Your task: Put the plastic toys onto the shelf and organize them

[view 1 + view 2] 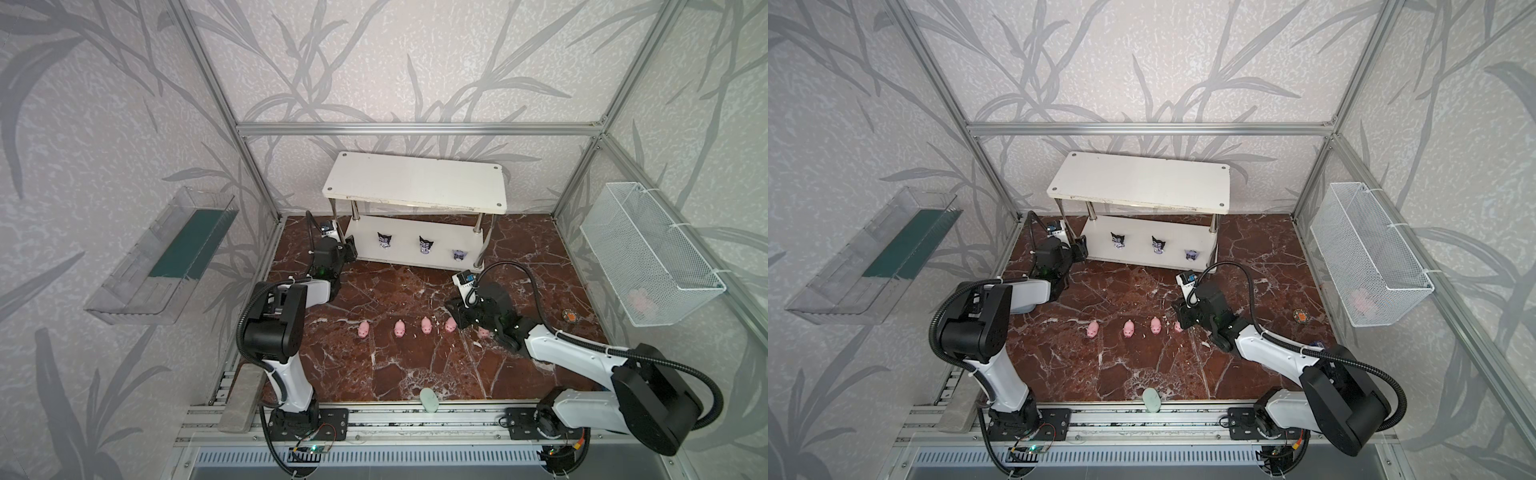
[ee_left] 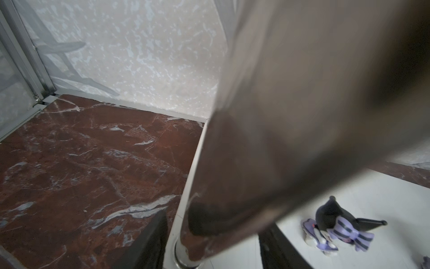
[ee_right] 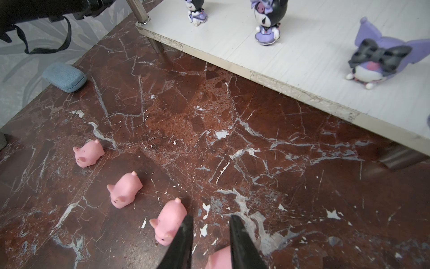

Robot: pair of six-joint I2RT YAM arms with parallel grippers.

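The white two-tier shelf stands at the back. Three dark big-headed figurines are spaced along its lower board. The pink pigs lie in a row on the marble floor. My right gripper hangs over the row's right end. Its jaws stand apart, with nothing between the fingers. My left gripper is at the shelf's front left post. Its fingers straddle the post without touching it.
A clear tray hangs on the left wall. A wire basket on the right wall holds something pink. A pale green oval lies at the floor's front edge. A grey-blue case lies at front left. A small round orange thing lies at right.
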